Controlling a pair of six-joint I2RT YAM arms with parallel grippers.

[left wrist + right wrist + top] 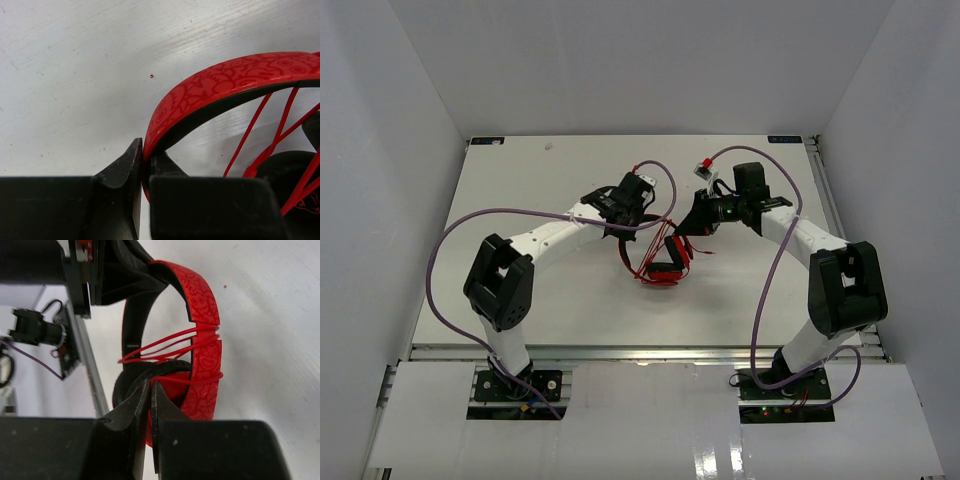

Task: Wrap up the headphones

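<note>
Robot lab cell, white table [520, 200], plain white walls [390, 200], metal rail frame [640, 352].

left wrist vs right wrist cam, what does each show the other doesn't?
Left wrist only: the exact pinch, with the headband edge inside the left end effector. Right wrist only: the right end effector, nearly shut, apparently on the cable; strands wrapping over the band's outer face. Both: headband, strands spanning its arc, table.

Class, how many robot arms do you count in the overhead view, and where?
2. Left arm: from the near left, left gripper clamped on the headphones' headband. Right arm: from the near right, right gripper pinching the red cable.
</note>
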